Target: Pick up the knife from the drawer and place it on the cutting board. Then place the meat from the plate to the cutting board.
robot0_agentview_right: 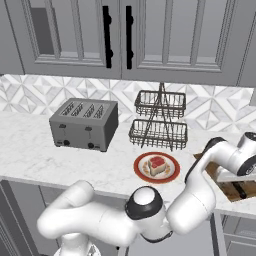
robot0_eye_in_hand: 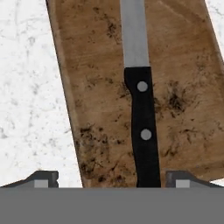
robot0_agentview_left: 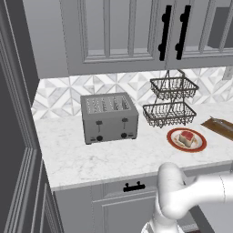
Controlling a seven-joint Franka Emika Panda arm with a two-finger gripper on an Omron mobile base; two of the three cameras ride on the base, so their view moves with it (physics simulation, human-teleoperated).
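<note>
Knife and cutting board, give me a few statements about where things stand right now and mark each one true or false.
1. The knife lies on the cutting board. True.
2. The gripper is clamped on the knife handle. False: its fingers stand apart on either side of the handle, open.
3. The meat is on the cutting board. False: it sits on the plate.
4. The toaster stands left of the wire basket rack in the left base view. True.
5. The plate sits on top of the toaster. False: it is on the counter.
</note>
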